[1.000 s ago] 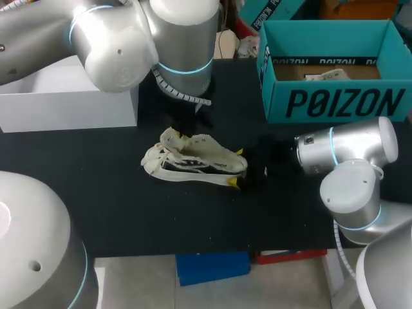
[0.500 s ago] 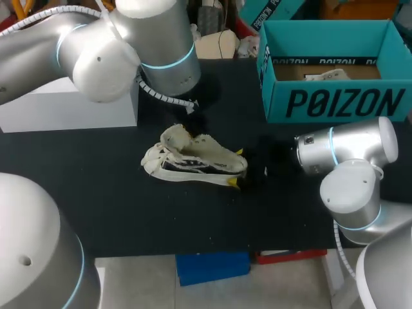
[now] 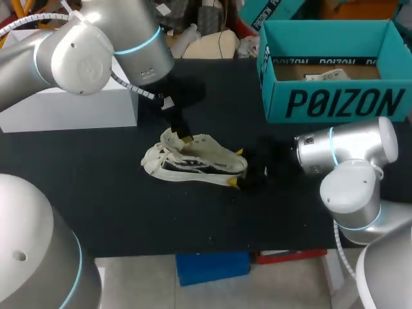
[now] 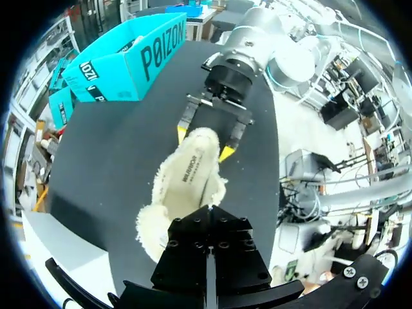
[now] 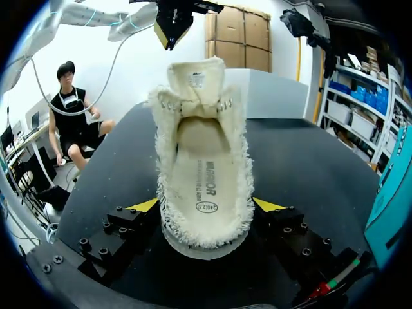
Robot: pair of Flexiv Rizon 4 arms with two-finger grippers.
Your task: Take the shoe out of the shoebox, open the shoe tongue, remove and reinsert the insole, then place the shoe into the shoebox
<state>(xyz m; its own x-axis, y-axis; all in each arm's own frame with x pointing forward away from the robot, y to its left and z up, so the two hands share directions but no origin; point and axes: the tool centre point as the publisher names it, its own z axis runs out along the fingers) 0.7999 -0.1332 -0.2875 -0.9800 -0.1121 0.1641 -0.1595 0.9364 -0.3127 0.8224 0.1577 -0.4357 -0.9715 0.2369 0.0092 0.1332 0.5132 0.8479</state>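
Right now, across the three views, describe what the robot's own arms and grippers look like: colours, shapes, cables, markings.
Both arms, left arm and right arm, are silver-white with rounded joints and glowing cyan rings. A white coiled cable runs along the left. The left gripper and right gripper are black, bolted blocks with yellow tips.

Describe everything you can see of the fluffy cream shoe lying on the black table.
The fluffy cream shoe is a low slipper-like one with shaggy, frayed edges and a dark marking along its side. It rests on its sole on the black table, outside the box. Its tongue stands lifted, showing a small label, and the printed insole lies inside. The right hand grips the heel from both sides. The left hand hangs just above the tongue, apparently not touching.
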